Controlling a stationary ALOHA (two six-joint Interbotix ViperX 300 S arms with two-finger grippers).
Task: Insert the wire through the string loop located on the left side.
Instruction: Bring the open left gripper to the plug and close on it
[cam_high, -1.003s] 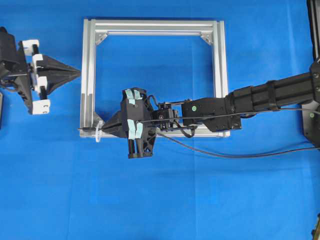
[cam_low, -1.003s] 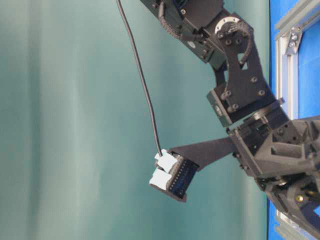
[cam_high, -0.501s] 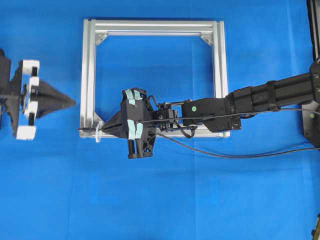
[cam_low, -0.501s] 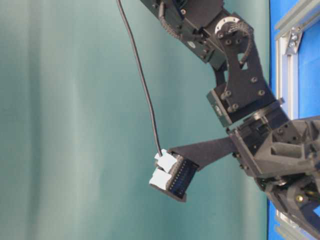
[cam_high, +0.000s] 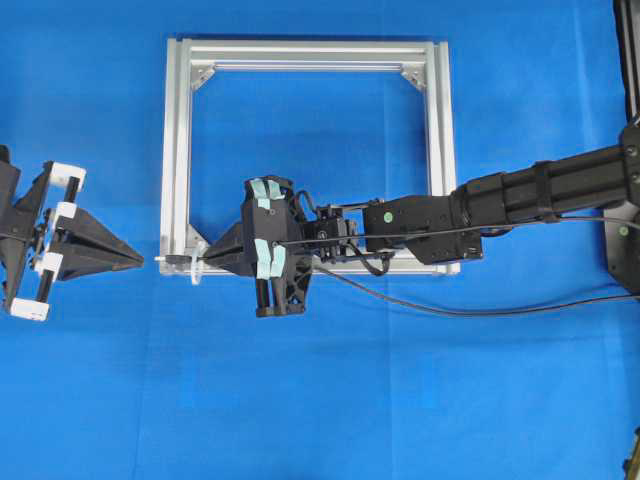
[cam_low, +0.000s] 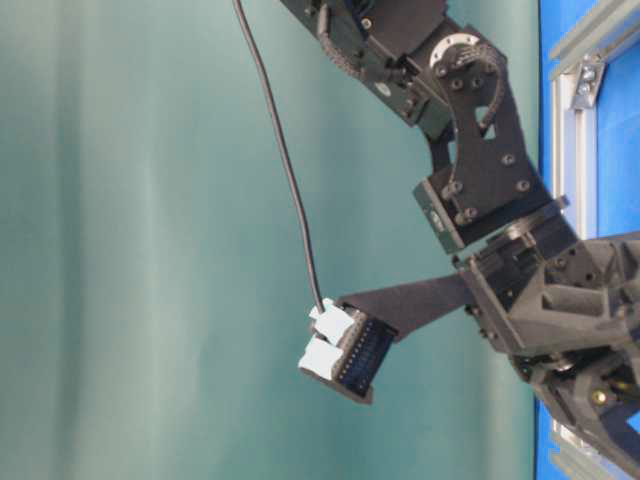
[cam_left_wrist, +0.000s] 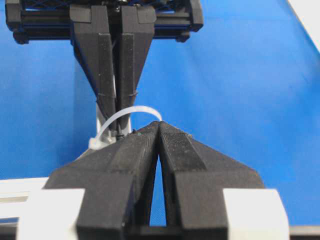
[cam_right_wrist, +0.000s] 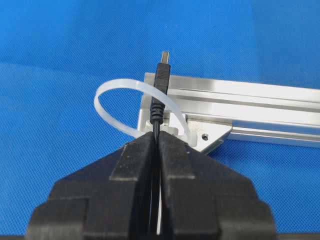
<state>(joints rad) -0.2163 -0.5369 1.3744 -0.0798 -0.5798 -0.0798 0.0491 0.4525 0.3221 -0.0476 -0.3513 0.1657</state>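
A: What takes up most of the overhead view?

B: A blue table cover (cam_high: 400, 400), and on it a square aluminium frame (cam_high: 178, 150). The right arm (cam_high: 540, 192) reaches in from the right edge, crossing the frame's lower bar.

A: And its gripper?

B: The right gripper (cam_high: 208, 259) sits at the frame's lower left corner, jaws pressed together on the wire (cam_right_wrist: 159, 107). In the right wrist view the black cable runs up out of the closed jaws, and the plug with its silvery tip stands beyond them.

A: Where is the plug against the string loop?

B: The string loop (cam_right_wrist: 131, 107) is whitish, fixed at that corner bracket. The plug passes through its ring, tip poking out on the far side. From overhead the tip shows just left of the frame's outer edge.

A: The other arm?

B: The left gripper (cam_high: 138, 260) is out on the cover to the left of the frame, pointed at that corner, near the tip but apart from it. Its jaws are closed together with nothing between them; the left wrist view shows the loop just past its fingertips.
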